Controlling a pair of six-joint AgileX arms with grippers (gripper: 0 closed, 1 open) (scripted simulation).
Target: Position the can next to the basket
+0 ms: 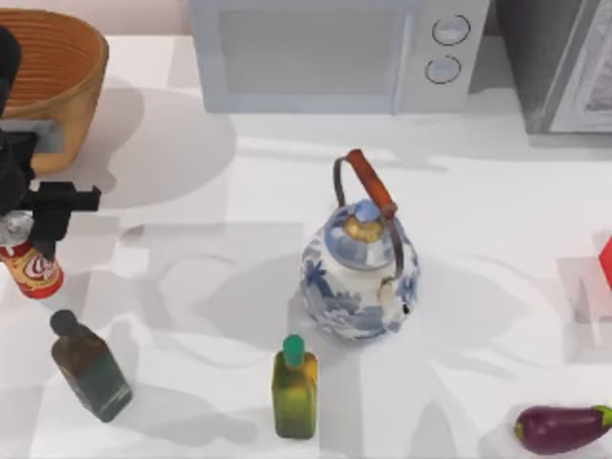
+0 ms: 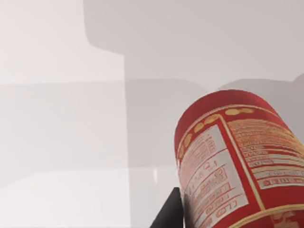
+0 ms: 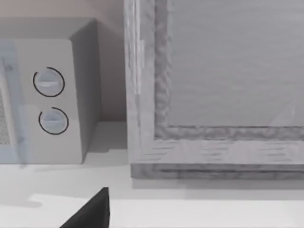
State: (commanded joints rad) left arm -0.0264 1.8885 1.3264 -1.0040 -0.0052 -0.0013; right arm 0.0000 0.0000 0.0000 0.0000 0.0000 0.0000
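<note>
The red can (image 1: 32, 269) with a white swirl logo sits at the table's left edge, in front of the wicker basket (image 1: 53, 67) at the back left corner and apart from it. My left gripper (image 1: 29, 235) hangs over the can's silver top and is shut on the can. In the left wrist view the can (image 2: 237, 161) looms close and tilted, with one dark finger (image 2: 170, 213) against its side. The right wrist view looks at the back of the table, and one dark fingertip (image 3: 90, 213) of the right gripper shows low in that view.
A microwave (image 1: 325, 53) stands at the back, with a grey cabinet (image 1: 564, 62) to its right. A blue-and-white teapot (image 1: 359, 273) occupies the middle. Along the front are a dark bottle (image 1: 91, 368), a green-capped bottle (image 1: 295, 387) and an eggplant (image 1: 562, 427).
</note>
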